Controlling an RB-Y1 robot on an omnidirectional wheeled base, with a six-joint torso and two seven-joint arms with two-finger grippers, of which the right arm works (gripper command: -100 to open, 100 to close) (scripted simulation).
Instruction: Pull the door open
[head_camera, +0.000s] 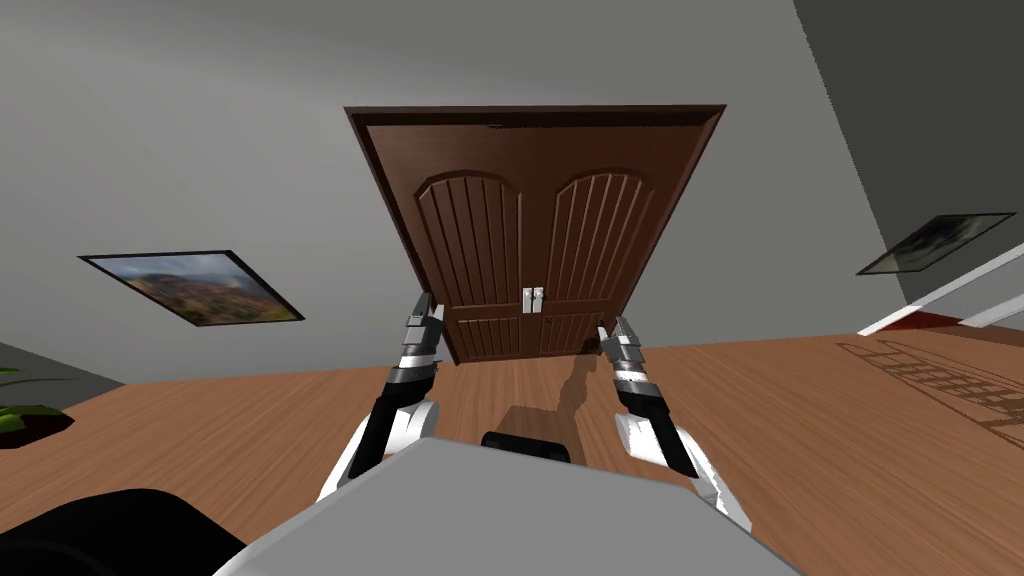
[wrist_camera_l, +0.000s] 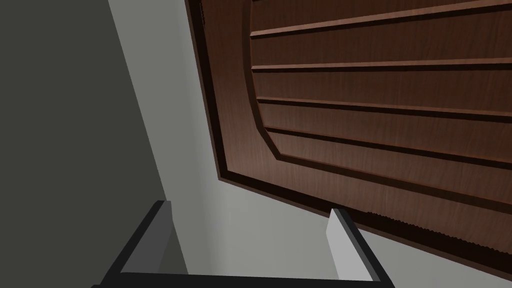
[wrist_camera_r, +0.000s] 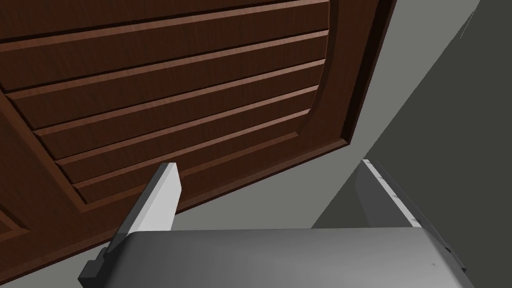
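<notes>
Door (head_camera: 535, 240), dark brown, has two arched leaves shut together and two small silver handles (head_camera: 532, 299) at the seam. It stands in the grey wall straight ahead across the wooden floor (head_camera: 850, 430) (two framed pictures (head_camera: 195, 287) flank it, one plant (head_camera: 25, 415) far left). Both arms reach forward and upward, left tool (wrist_camera_l: 248, 207) and right tool (wrist_camera_r: 268, 164) each spread wide and holding nothing, one before each outer edge.
</notes>
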